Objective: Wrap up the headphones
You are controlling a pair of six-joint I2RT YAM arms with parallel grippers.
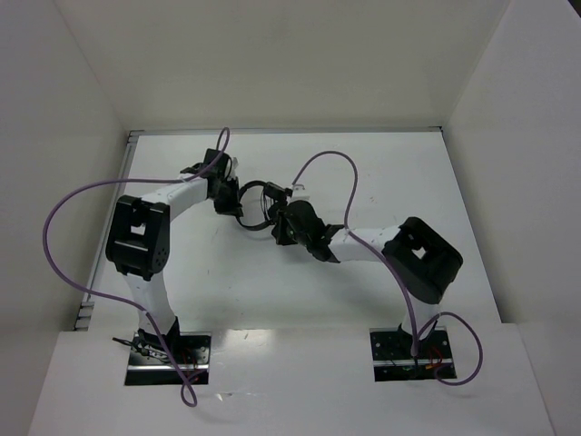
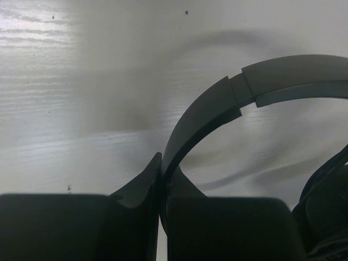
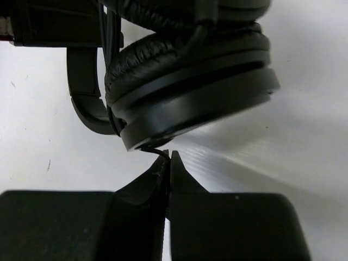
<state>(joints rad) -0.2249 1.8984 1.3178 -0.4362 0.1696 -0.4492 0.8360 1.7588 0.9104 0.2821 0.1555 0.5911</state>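
Left gripper (image 2: 162, 167): jaws drawn narrow and clamped on the headband (image 2: 261, 81), which is caught right at the fingertips. From the tips the band arcs up, away and off to the tool's right. The soft shadow on the table (image 2: 70, 81) beyond it suggests the band is lifted clear. My read is that you are using this arm as the anchor, so the headphones (image 1: 257, 204) cannot swing or twist while the other arm does the winding.

Right gripper (image 3: 167, 162): jaws closed to a sliver, with a thin strand of cord (image 3: 157, 152) nipped at the very tips. An earcup (image 3: 190, 81) sits just above and beyond those tips, tilted and almost touching them. The cord seems to leave the cup's lower rim right there, so you likely hold it near its root. That is a sensible place to begin a wrap, but there is little slack.

What each view gives you:
- Overhead: the two tools are close together with the headphones bridging them. Both grips and the cord are too small to read here.
- Left wrist: shows the headband clamp plainly, and a dark padded edge low on the tool's right that is probably an earcup. Strands of cord show beside it.
- Right wrist: the only view that shows the cord pinch.

I cannot trace the whole loose run of cord in any view, so check it before you lead the strand round.
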